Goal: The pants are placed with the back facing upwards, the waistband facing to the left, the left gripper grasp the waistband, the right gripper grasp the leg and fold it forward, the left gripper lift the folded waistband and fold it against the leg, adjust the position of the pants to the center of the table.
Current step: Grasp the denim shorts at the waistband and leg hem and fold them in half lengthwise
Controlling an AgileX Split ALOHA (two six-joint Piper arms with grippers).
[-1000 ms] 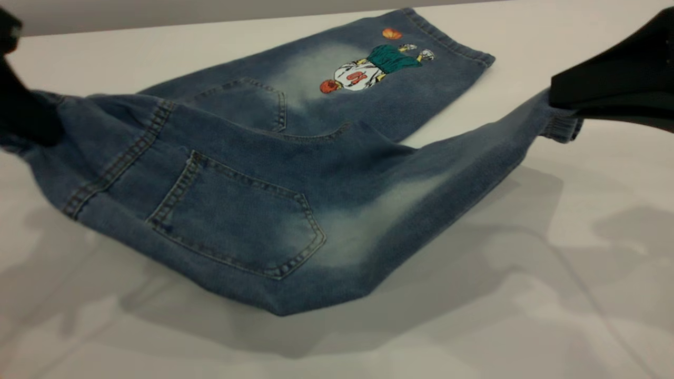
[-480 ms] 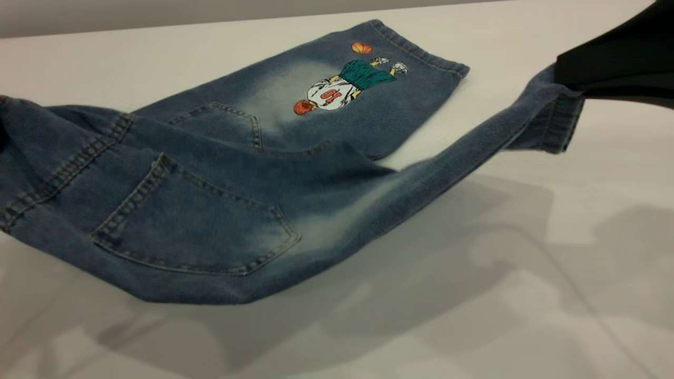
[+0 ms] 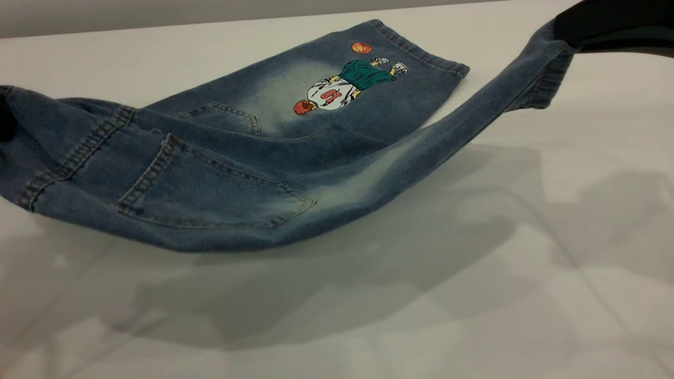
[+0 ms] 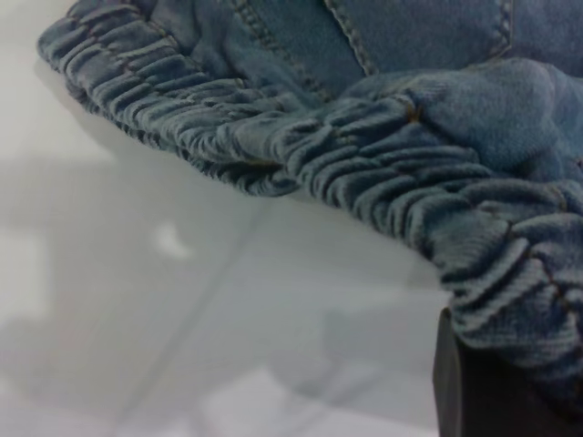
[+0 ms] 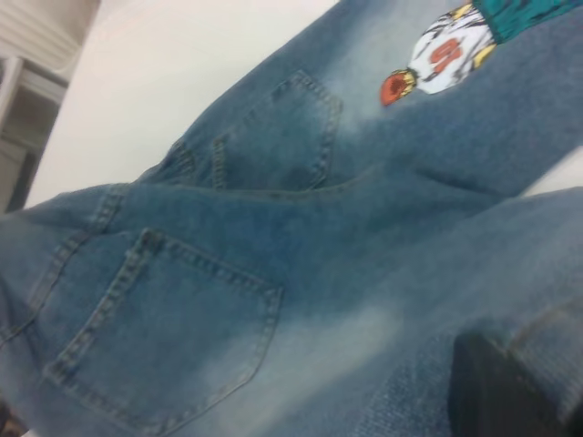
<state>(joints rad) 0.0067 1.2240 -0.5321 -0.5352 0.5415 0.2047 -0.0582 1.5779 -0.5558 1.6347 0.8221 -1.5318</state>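
Note:
The blue denim pants [image 3: 210,173] lie back up on the white table [image 3: 474,295], waistband to the left. The leg with the basketball-player print [image 3: 337,89] rests flat on the far side. The plain leg [image 3: 463,116] hangs stretched in the air; my right gripper [image 3: 566,34] at the top right is shut on its hem cuff, and one black finger [image 5: 492,391] shows against the denim. At the left edge, my left gripper [image 3: 4,123] is shut on the gathered elastic waistband [image 4: 364,155] and holds it off the table, its dark finger [image 4: 474,391] under the cloth.
The near half of the table in front of the pants carries only the arms' and pants' shadows. The table's far edge meets a grey wall [image 3: 158,13]. Beyond the table's left end, white furniture [image 5: 27,73] shows in the right wrist view.
My right gripper has risen and drawn the plain leg's hem up and away from the camera. The near side of the pants hangs higher off the table. The printed leg slid left a second ago, then stayed put.

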